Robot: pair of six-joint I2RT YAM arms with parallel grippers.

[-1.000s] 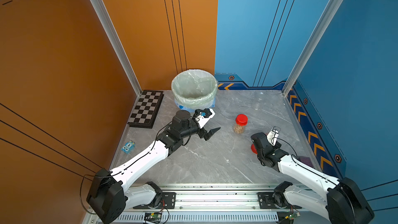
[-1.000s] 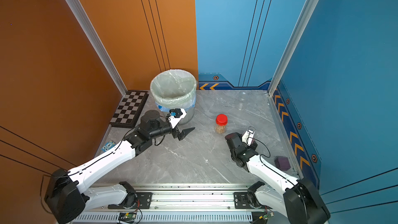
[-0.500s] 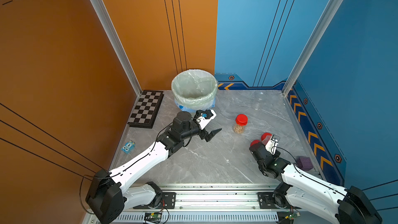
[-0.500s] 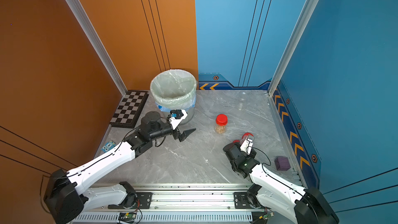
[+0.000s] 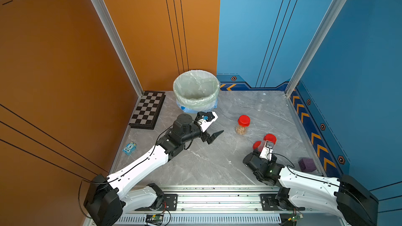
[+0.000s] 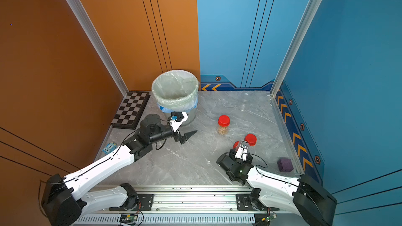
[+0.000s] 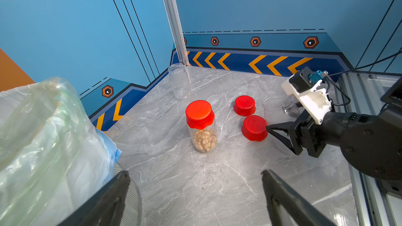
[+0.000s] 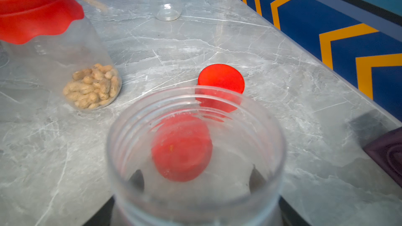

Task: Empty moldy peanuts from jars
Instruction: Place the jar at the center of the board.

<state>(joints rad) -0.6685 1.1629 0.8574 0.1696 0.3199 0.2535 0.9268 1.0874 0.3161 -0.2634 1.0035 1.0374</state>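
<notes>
Held jar [image 8: 195,155] withdrawn, marble tabletop [image 5: 206,166], blue wall [image 5: 250,29]

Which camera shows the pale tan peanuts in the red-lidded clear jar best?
Right wrist view: the pale tan peanuts sit close, individual shells distinct. Left wrist view shows them smaller; both top views, only a tan patch.

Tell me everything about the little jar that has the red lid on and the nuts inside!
The jar is a small see-through cylinder, plastic by its look, standing upright on the grey marbled table. A wide red lid with a wavy lower edge caps it, still on. Pale tan peanuts in their shells are heaped in its lower part; the part above them is empty. It stands alone near the table's middle, and only the table touches it.
</notes>
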